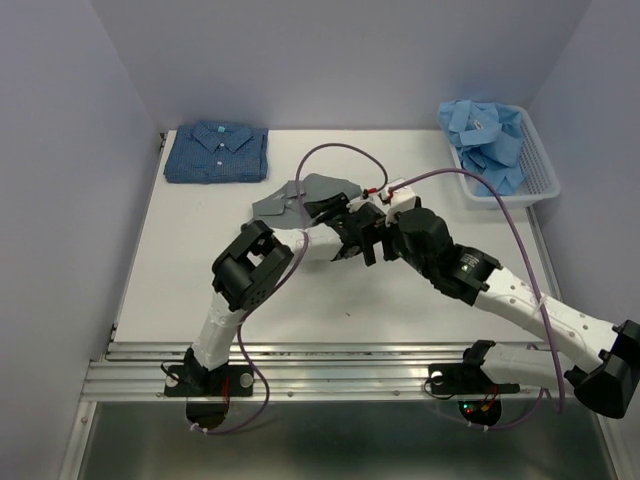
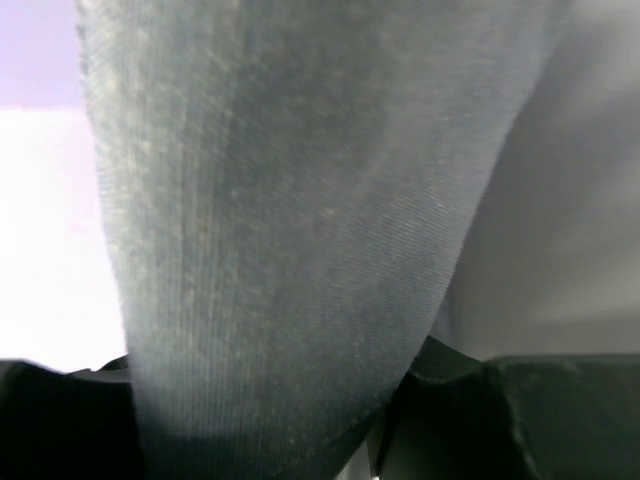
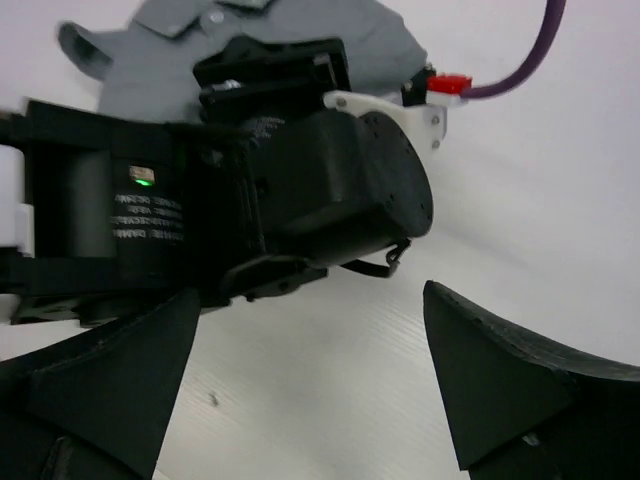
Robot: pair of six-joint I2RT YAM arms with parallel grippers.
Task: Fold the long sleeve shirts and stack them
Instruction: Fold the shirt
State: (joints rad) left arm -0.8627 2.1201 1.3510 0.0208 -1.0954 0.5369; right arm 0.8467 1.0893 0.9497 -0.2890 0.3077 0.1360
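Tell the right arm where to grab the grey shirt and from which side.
Pinch the grey shirt at its free right-hand edge, coming down from the right. It lies low and spread out, so only a thin edge offers a pinch. The left gripper seems to clamp cloth nearer the middle, and the open right gripper sits on that right side.
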